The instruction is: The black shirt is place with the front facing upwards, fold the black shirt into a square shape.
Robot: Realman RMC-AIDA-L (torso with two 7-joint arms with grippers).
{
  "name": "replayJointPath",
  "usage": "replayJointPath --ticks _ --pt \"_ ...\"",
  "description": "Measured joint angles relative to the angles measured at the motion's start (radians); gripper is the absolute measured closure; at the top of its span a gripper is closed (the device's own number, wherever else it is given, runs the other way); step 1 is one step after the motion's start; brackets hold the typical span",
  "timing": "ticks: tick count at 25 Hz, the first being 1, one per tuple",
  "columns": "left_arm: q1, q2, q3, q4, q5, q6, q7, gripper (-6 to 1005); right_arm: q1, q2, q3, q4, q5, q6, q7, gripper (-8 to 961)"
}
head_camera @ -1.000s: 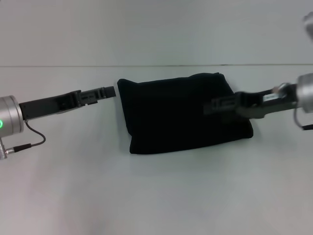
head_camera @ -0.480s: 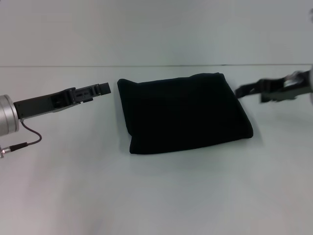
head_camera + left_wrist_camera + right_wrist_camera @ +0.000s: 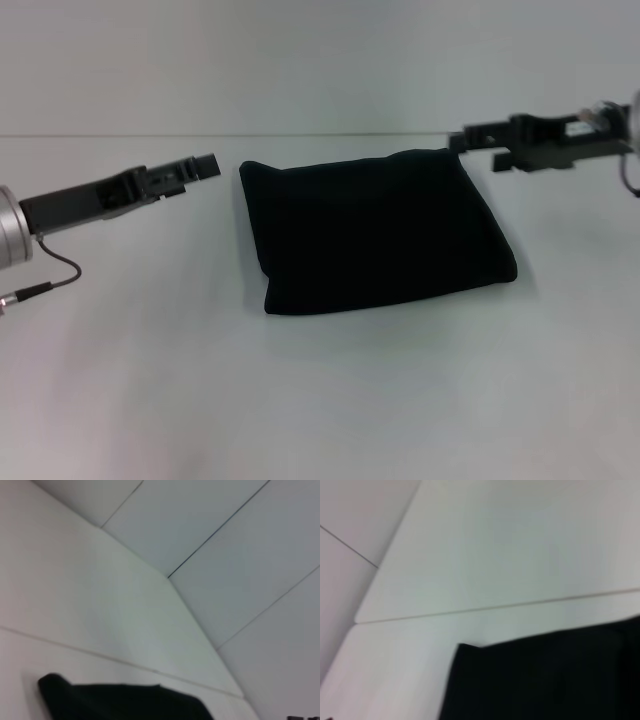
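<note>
- The black shirt (image 3: 375,232) lies folded into a compact, roughly square bundle in the middle of the white table (image 3: 320,400), with its far-left corner a little rounded and its near edge running slightly aslant.
- Your left gripper (image 3: 205,165) hangs just beside the bundle's far-left corner, clear of the cloth; whether its fingers are apart or together cannot be told from here.
- Your right gripper (image 3: 462,136) sits raised near the far-right corner, also off the cloth, and its fingers are apart.
- The fold looks essentially complete, so the step in hand is judged to be drawing both arms clear.
- Lift each arm up and outward, away from the bundle, rather than sweeping low across it, because soft cloth will drag and spring open at the lightest brush.
- Mind the right gripper especially: it is the closer of the two to the cloth, so take it straight out to its own side.
- If you want a truer square, tidy only the slanted near edge, with one light press.
</note>
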Motion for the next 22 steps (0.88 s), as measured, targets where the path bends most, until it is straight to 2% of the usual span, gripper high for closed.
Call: replayJointPath --ticks 5,11,14,17,19,22 --pt "0.006 0.001 -0.001 0.003 -0.032 0.012 -0.001 107 0.050 0.044 -0.060 0.082 0.000 0.104 -0.028 26" --pt "0.009 -0.001 -0.002 -0.001 -0.033 0.014 -0.009 109 0.086 0.067 -0.133 0.186 -0.105 0.261 0.001 25" --pt "0.009 -0.002 -0.003 -0.001 -0.034 0.015 -0.010 109 0.078 0.060 -0.132 0.175 -0.184 0.299 0.049 25" --pt "0.009 -0.003 -0.003 -0.001 -0.034 0.015 -0.011 110 0.063 0.038 -0.124 0.165 -0.214 0.308 0.082 25" --pt "0.009 -0.003 -0.004 -0.001 -0.035 0.013 -0.011 111 0.042 0.025 -0.112 0.128 -0.198 0.268 0.082 26" --pt "0.009 0.001 -0.001 -0.001 -0.030 0.018 -0.021 111 -0.027 0.028 -0.062 -0.012 -0.101 0.154 0.018 26"
